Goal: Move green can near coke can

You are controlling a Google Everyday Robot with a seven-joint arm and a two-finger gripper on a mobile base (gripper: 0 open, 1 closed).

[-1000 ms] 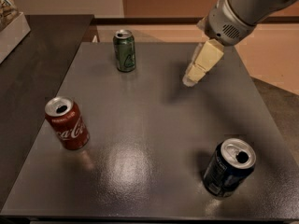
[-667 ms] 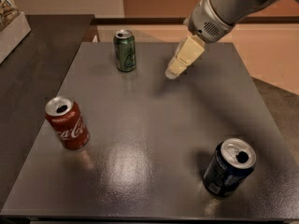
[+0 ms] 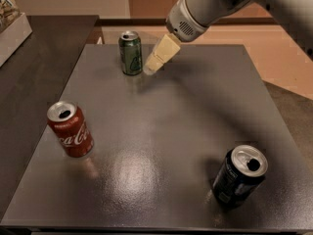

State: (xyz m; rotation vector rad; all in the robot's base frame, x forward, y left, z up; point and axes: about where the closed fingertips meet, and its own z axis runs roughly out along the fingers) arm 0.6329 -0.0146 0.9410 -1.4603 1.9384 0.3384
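Observation:
The green can (image 3: 130,53) stands upright near the far left edge of the dark grey table (image 3: 161,131). The coke can (image 3: 70,129), red with white script, stands upright at the near left. My gripper (image 3: 152,65), with pale cream fingers, reaches in from the upper right and hangs just right of the green can, close to it; I cannot tell whether it touches the can.
A dark blue-black can (image 3: 239,176) stands at the near right of the table. A white box (image 3: 12,26) sits on the dark counter at the far left. Tan floor lies beyond the table's far and right edges.
My gripper has moved left across the far part of the table, from right of centre to just beside the green can. The cans have not moved.

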